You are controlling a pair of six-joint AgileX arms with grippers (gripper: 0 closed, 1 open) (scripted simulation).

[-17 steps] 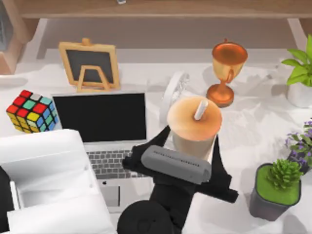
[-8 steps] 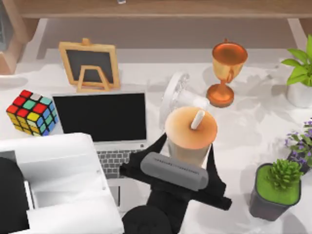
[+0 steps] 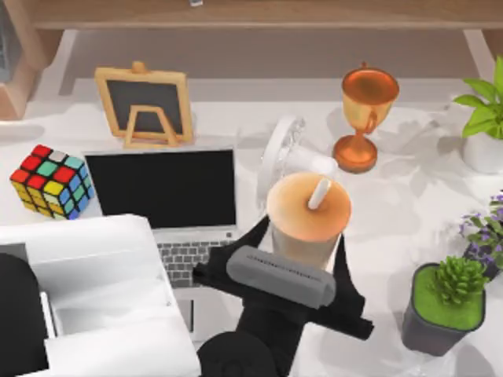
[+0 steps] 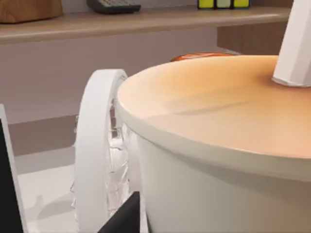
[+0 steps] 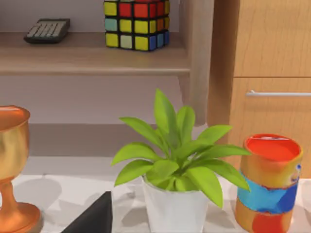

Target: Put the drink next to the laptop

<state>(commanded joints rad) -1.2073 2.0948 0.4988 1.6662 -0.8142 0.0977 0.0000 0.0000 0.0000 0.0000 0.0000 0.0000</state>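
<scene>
Left claw (image 3: 302, 251): pinched on the drink (image 3: 308, 208), held just right of the laptop (image 3: 161, 188). Step judged: placement. Next required: cup to be settled on counter (image 3: 393, 212), then released. Right claw (image 5: 92, 219): idle.

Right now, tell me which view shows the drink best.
The top view: the whole drink with its straw sits beside the laptop, held by the left gripper. The left wrist view shows its rim and lid surface close up. The right wrist view faces a potted plant.

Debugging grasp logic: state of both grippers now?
Left gripper: closed on the drink, beside the laptop.
Right gripper: empty, idle.
</scene>
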